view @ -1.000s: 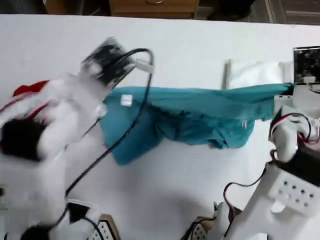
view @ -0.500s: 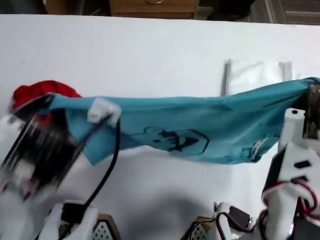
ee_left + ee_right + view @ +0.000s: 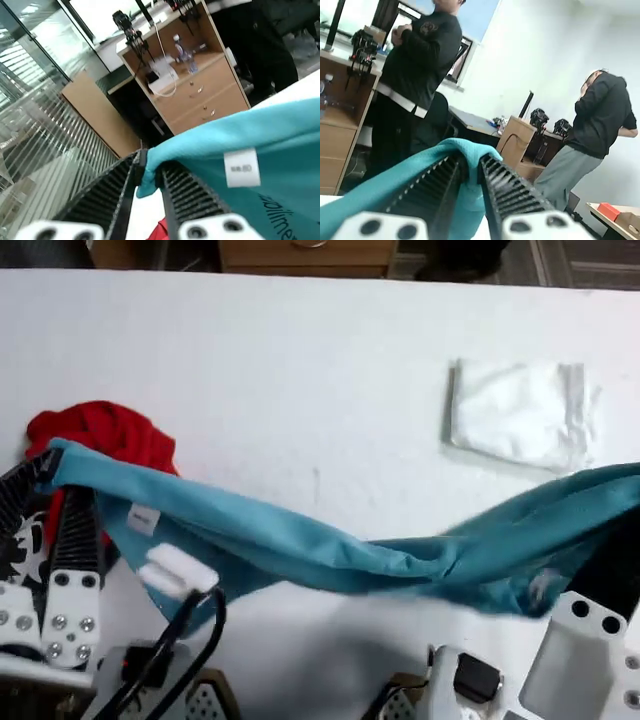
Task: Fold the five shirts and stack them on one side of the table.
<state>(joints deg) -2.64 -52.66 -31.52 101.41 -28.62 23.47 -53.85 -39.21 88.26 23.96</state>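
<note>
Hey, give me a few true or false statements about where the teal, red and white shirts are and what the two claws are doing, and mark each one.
1. The teal shirt hangs stretched between the left claw and the right claw. True.
2. The left claw is open. False: it is shut on an edge of the teal shirt.
3. The white shirt lies folded flat on the table. True.
4. The red shirt is stacked on the white shirt. False: it lies crumpled at the other end of the table, apart from it.
</note>
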